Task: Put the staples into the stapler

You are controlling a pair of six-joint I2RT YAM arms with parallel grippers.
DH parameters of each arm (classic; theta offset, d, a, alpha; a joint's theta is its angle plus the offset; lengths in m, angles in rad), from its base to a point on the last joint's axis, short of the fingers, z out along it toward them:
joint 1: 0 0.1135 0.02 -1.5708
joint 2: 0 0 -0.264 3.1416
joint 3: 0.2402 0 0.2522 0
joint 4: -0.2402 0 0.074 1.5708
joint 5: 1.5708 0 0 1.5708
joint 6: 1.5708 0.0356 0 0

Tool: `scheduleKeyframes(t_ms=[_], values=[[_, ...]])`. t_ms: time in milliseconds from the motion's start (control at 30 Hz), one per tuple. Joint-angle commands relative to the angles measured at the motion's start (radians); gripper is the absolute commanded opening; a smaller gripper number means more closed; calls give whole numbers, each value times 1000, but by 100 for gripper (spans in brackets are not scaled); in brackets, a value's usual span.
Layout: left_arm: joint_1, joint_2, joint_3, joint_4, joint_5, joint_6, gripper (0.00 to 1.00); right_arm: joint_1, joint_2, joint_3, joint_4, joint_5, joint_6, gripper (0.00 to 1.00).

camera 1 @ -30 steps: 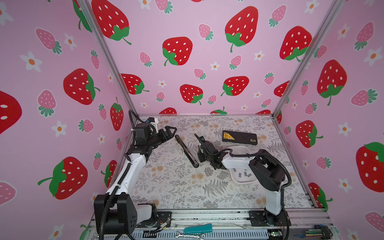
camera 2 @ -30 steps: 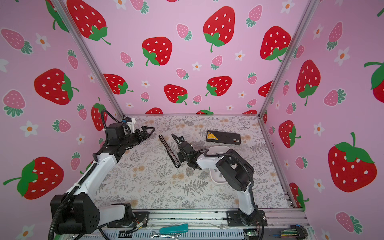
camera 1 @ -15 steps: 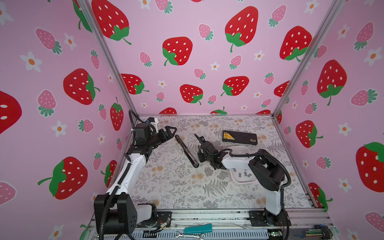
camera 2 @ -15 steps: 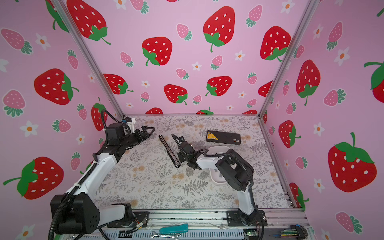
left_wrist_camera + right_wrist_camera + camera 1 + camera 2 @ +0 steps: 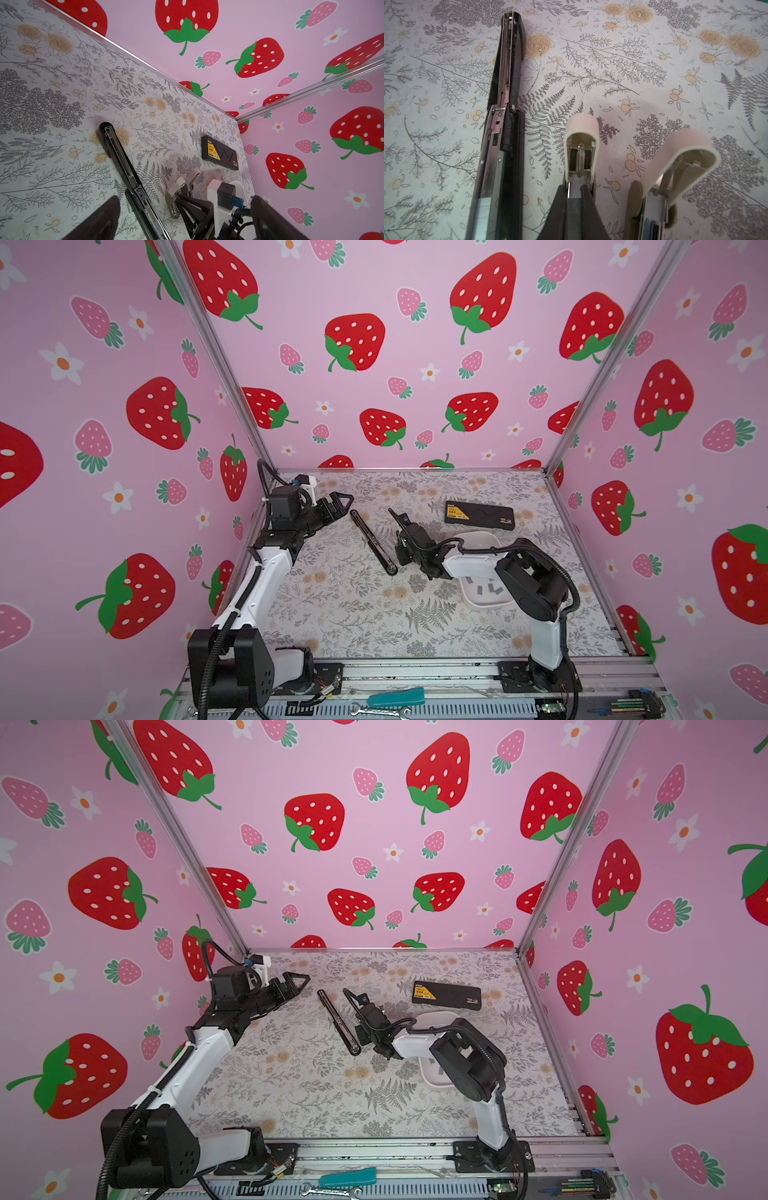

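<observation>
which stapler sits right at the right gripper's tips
The middle pink stapler, directly ahead of the right gripper holding staples, between the black stapler and the other pink stapler.

White dish [image 5: 478, 537] near the surface's right edge, partly covered by the right arm [image 5: 478, 564]; staples [image 5: 478, 590] inside too small to count. Right wrist view: black stapler [image 5: 500, 158] and the staple strip [image 5: 574, 209] in the right gripper [image 5: 573, 191] run off the frame. Left gripper [image 5: 347, 501], fingers [image 5: 99, 220] blurred in its wrist view
</observation>
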Motion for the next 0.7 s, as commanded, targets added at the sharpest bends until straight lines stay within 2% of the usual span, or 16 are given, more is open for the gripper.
scheduleKeyframes(t_ms=[0, 667], values=[[3, -4, 26, 20, 14, 2, 99, 7, 22, 7, -6, 20, -1, 8], [2, -5, 24, 18, 15, 1, 99, 7, 34, 1, -5, 16, 1, 8]])
